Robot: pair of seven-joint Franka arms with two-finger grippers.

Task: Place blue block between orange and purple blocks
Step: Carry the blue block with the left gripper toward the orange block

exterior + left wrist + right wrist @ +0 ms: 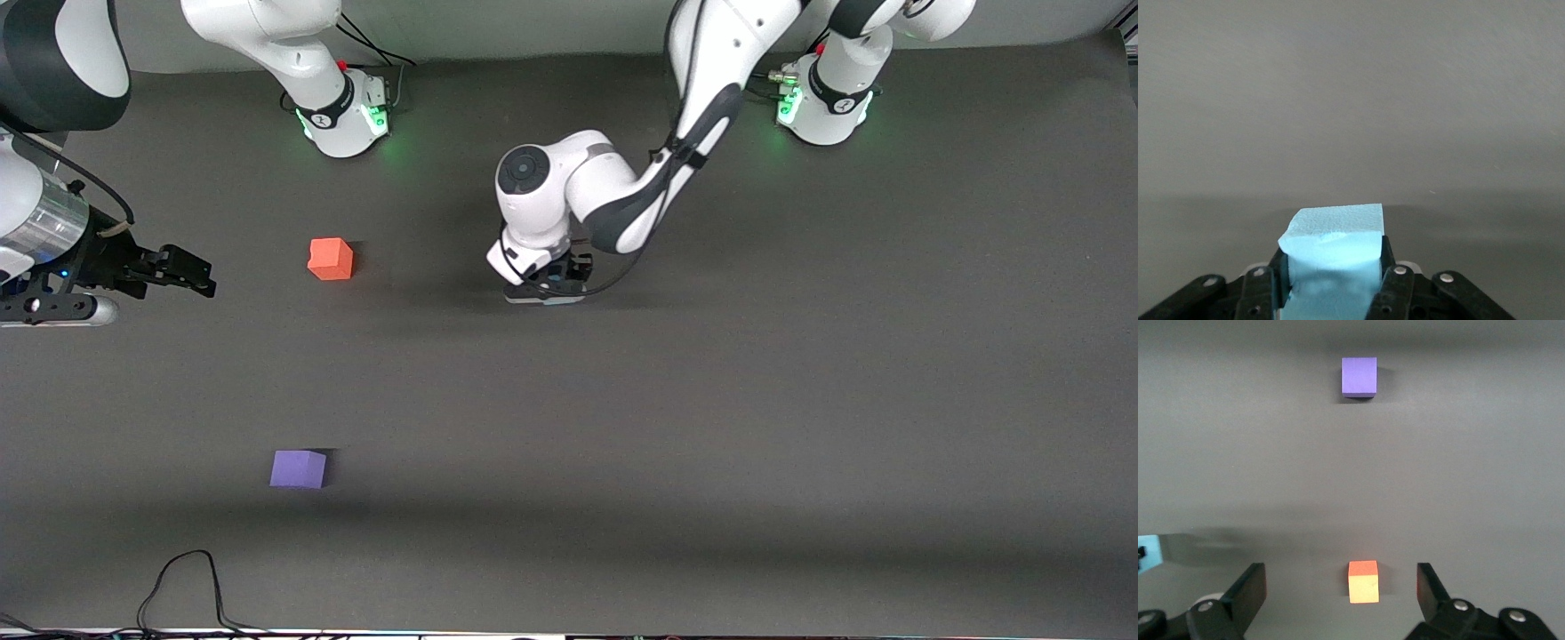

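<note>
The light blue block sits between the fingers of my left gripper, which is shut on it. In the front view that gripper is low over the middle of the table, and only a sliver of the blue block shows under it. The orange block lies toward the right arm's end. The purple block lies nearer to the front camera than the orange one. My right gripper hangs open and empty in the air. Its wrist view shows the orange block between its open fingers, far below, and the purple block.
A black cable loops on the table's edge nearest the front camera, near the purple block. The two arm bases stand along the table's edge farthest from the front camera. The dark grey mat is bare elsewhere.
</note>
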